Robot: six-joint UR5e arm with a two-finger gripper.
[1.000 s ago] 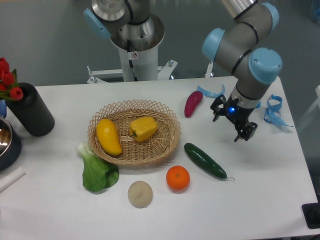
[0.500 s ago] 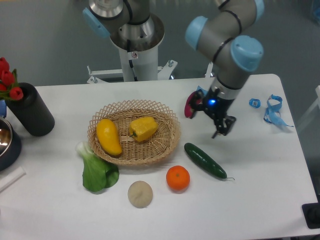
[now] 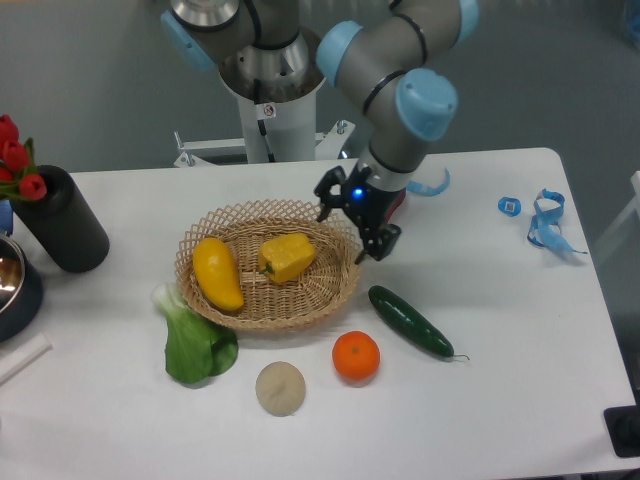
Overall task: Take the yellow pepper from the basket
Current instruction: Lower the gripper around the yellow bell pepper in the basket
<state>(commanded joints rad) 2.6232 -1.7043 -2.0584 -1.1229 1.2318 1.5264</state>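
Woven tan wicker basket point(image 3: 345, 283), open-lattice rim, just left of matt black gripper point(image 3: 371, 233). Inside, smooth waxy yellow pepper point(image 3: 287, 256) beside glossy yellow fruit point(image 3: 217, 273). Below gripper, shiny dark-green cucumber point(image 3: 410, 320) and dimpled orange point(image 3: 356, 357). Matt white table point(image 3: 500, 330) beneath.

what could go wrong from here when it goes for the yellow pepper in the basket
1. The blocky yellow pepper lies close beside a smooth oval yellow fruit in the woven wicker basket; the two-finger gripper might close on the wrong one.
2. The gripper sits by the basket's raised lattice rim, so a low approach could snag or push the basket.
3. The lobed pepper may slip between the fingers.
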